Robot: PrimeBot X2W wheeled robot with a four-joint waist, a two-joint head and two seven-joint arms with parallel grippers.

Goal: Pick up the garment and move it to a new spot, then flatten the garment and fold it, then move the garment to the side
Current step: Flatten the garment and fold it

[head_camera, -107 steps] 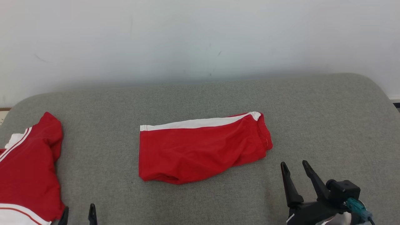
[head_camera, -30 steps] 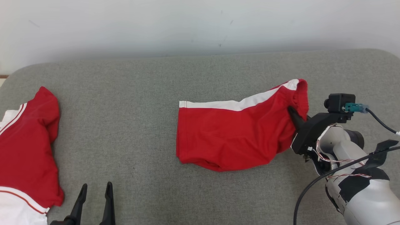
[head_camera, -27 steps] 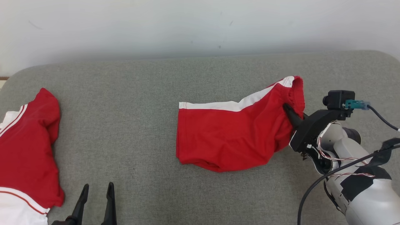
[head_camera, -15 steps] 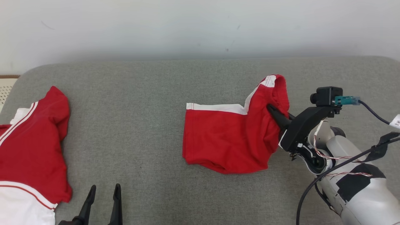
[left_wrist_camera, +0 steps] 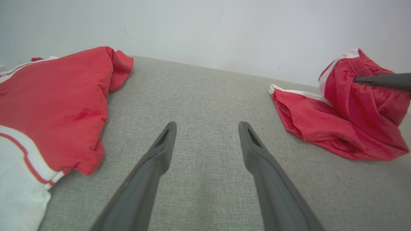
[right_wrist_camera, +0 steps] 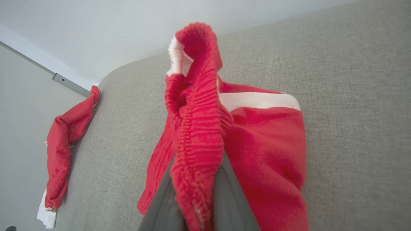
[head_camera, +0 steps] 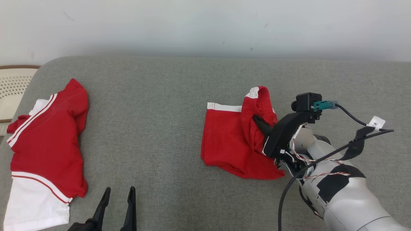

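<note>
Partly buried, the right gripper (head_camera: 260, 124) pinches the shorts (head_camera: 229, 141) at the waistband.

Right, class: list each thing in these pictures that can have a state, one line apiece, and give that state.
red shorts: waistband end lifted, leg end lying on the grey cushion
right gripper: shut on the waistband of the red shorts
left gripper: open, holding nothing
red and white shirt: lying rumpled on the cushion, apart from both grippers
</note>
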